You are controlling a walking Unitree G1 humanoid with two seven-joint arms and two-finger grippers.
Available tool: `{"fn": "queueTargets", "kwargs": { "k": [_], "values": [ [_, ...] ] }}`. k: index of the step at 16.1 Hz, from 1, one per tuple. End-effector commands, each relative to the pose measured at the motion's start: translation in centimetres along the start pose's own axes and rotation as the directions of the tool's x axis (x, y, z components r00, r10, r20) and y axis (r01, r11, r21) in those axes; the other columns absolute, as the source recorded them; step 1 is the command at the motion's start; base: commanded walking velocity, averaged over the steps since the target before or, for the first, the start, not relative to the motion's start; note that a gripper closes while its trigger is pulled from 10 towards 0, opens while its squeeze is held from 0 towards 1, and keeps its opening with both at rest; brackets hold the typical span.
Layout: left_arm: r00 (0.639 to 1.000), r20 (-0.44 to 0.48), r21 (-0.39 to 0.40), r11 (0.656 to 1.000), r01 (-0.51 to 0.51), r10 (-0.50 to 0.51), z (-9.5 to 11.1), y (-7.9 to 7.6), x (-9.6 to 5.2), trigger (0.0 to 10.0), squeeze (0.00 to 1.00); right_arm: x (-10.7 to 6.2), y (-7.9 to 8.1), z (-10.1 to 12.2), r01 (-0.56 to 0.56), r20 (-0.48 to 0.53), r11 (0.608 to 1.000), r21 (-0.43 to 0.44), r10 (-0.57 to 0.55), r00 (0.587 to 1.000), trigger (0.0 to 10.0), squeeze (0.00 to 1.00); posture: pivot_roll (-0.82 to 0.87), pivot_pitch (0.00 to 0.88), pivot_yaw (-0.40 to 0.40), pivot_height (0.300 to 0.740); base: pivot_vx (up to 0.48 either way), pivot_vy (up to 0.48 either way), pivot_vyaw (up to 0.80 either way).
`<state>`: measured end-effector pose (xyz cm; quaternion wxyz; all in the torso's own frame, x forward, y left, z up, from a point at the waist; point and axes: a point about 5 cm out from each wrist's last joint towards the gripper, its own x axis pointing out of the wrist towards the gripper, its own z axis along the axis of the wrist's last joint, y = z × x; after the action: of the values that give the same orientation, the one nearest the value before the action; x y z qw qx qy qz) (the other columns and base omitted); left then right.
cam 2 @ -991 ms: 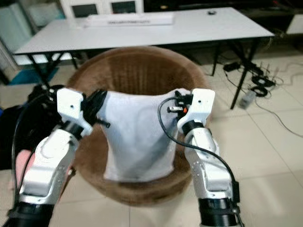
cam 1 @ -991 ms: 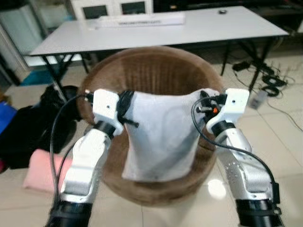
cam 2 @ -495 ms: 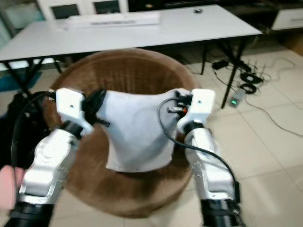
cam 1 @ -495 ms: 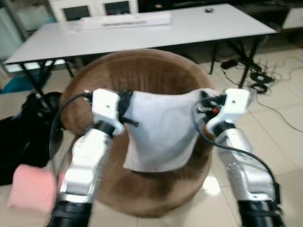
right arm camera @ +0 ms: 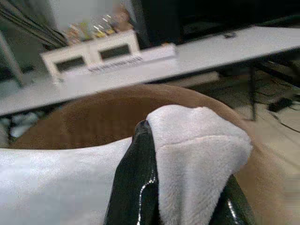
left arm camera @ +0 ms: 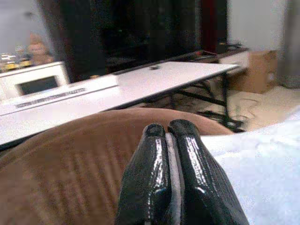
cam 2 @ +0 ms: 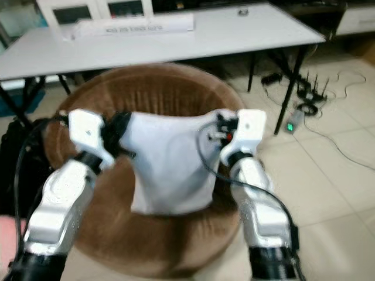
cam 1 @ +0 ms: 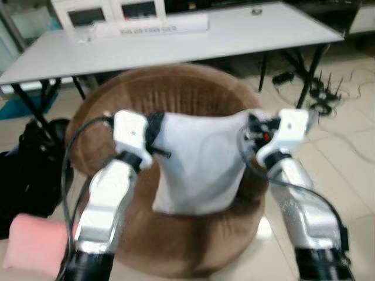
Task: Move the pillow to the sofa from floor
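A white pillow (cam 1: 199, 164) hangs in the air between my two arms, above the seat of a round brown sofa chair (cam 1: 193, 93). My left gripper (cam 1: 157, 132) is shut on the pillow's upper left corner, and a thin strip of white cloth shows between its fingers (left arm camera: 154, 187). My right gripper (cam 1: 252, 132) is shut on the upper right corner, where a fluffy tuft of the pillow (right arm camera: 197, 140) bulges over the black fingers (right arm camera: 133, 187). The pillow's lower edge dangles just over the chair's seat.
A long white table (cam 1: 176, 41) stands behind the chair, with a flat white box (cam 1: 149, 26) on it. A pink cushion (cam 1: 35, 252) and a black bag (cam 1: 23, 175) lie on the floor at left. Cables and a power strip (cam 1: 322, 93) lie at right.
The camera has moved closer and shifted, so the chair sits lower and larger in view. Both grippers keep the same hold on the pillow.
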<state>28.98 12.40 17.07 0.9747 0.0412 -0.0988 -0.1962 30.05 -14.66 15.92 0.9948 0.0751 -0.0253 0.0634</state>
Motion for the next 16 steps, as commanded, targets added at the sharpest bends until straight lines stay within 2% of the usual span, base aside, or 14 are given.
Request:
{"fn": "queueTargets", "kwargs": {
  "k": [1,2,4,5,6,8,9,12,14,15,16],
  "values": [
    [1.000,-0.013,0.055,0.998,-0.025,0.026,0.0,1.4,-0.6,10.0,0.00,0.1,0.2,1.0,-0.014,0.034,1.000,-0.006,0.014,0.999,10.0,0.00,0.01,0.000,0.078,0.740,0.000,0.000,0.00],
    [0.999,-0.018,0.079,0.997,-0.027,0.028,0.0,2.1,-0.7,10.0,0.00,0.2,0.5,1.3,-0.059,0.040,0.998,-0.026,0.060,0.997,10.0,0.00,0.01,0.000,0.075,0.740,0.000,0.000,0.00],
    [0.999,-0.027,0.114,0.993,-0.023,0.026,0.3,3.6,-0.7,10.0,0.00,0.2,1.0,1.9,-0.119,0.048,0.993,-0.009,0.119,0.992,10.0,0.00,0.01,0.000,0.072,0.740,0.000,0.000,0.00],
    [0.999,-0.033,0.124,0.992,-0.013,0.017,0.3,3.8,-0.6,10.0,0.00,0.2,1.1,2.1,-0.131,0.048,0.991,-0.010,0.131,0.990,10.0,0.00,0.01,0.000,0.068,0.740,0.000,0.000,0.00],
    [0.998,-0.058,0.147,0.989,0.024,-0.016,0.2,4.3,-0.6,10.0,0.00,0.2,1.2,2.3,-0.159,0.043,0.987,-0.007,0.159,0.986,10.0,0.00,0.01,0.000,0.061,0.740,0.000,0.000,0.00],
    [0.988,-0.111,0.174,0.976,0.128,-0.110,0.4,5.9,-0.7,10.0,0.00,0.1,2.0,2.3,-0.267,-0.031,0.961,-0.069,0.266,0.964,10.0,0.00,0.01,0.000,0.050,0.740,0.000,0.000,0.00],
    [0.985,-0.122,0.180,0.973,0.144,-0.123,0.5,6.2,-0.6,10.0,0.00,0.1,2.2,2.4,-0.280,-0.043,0.957,-0.076,0.277,0.960,10.0,0.00,0.00,0.000,0.048,0.740,0.000,0.000,0.00],
    [0.979,-0.142,0.219,0.960,0.176,-0.148,0.5,6.9,-0.1,10.0,0.00,0.4,2.6,2.9,-0.291,-0.062,0.954,-0.076,0.287,0.956,10.0,0.00,0.00,0.000,0.045,0.740,0.000,0.000,0.00],
    [0.970,-0.162,0.215,0.953,0.214,-0.181,0.1,6.9,0.6,10.0,0.00,0.8,2.7,1.7,-0.283,-0.156,0.954,-0.101,0.266,0.951,10.0,0.00,0.00,0.000,0.043,0.740,0.000,0.000,0.00],
    [0.951,-0.216,0.202,0.942,0.267,-0.223,-1.4,7.0,1.4,10.0,0.00,1.6,2.2,-0.5,-0.225,-0.285,0.961,-0.161,0.173,0.943,10.0,0.00,-0.01,0.000,0.039,0.740,0.000,0.000,0.00],
    [0.946,-0.240,0.201,0.942,0.268,-0.217,-2.2,7.2,1.8,10.0,0.00,2.0,2.1,-1.4,-0.203,-0.316,0.969,-0.139,0.151,0.937,10.0,0.00,-0.02,0.000,0.038,0.740,0.000,0.000,0.00]
  ]
}}
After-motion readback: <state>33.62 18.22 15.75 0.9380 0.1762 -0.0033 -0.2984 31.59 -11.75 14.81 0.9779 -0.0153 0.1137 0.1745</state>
